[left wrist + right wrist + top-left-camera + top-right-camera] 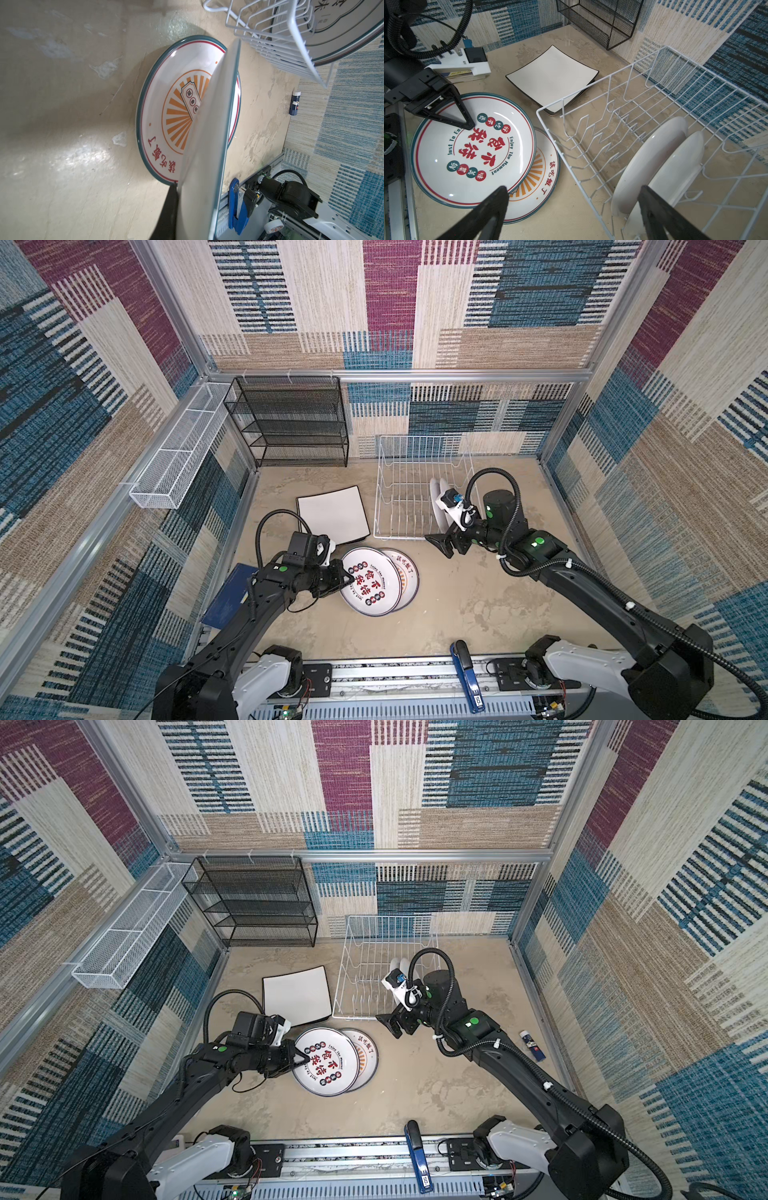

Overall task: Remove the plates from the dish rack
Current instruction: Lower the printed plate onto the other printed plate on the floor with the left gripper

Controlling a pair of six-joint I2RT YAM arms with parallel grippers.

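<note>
The left gripper [349, 579] is pinching the 9 o'clock rim of the red-lettered round plate [371, 581]. This plate overlaps the sunburst plate [406, 576], which lies flat on the table [457, 614] at about 3 o'clock from its middle. In the left wrist view the held plate is tilted. Its gripped edge is raised off the table, and whether the far edge touches the sunburst plate I cannot tell.

The step in hand appears to be setting this plate down. To do it well, lower the gripped edge slowly until the plate sits flat, then let go and draw back toward 9 o'clock, low and straight. Both faces look glossy, so a plate dropped at an angle would probably slide or clatter.

The right gripper [439, 546] is spread wide and holds nothing. It hovers just outside the 5 o'clock corner of the dish rack [419, 438], which stands at 12 to 1 o'clock. Two round plates [652, 162] stand on edge between the tines on the rack's 3 o'clock side, their plain white backs showing. A stack of square plates [332, 512] lies at 10 o'clock.

- **Round plates:** shallow dishes with raised teal rims and a red inner ring.
- **Square plates:** white, slightly curved, with thin black edges.
- **Rack:** thin white coated wire with flared sides.
- **Table:** slightly glossy, mottled beige.
</note>
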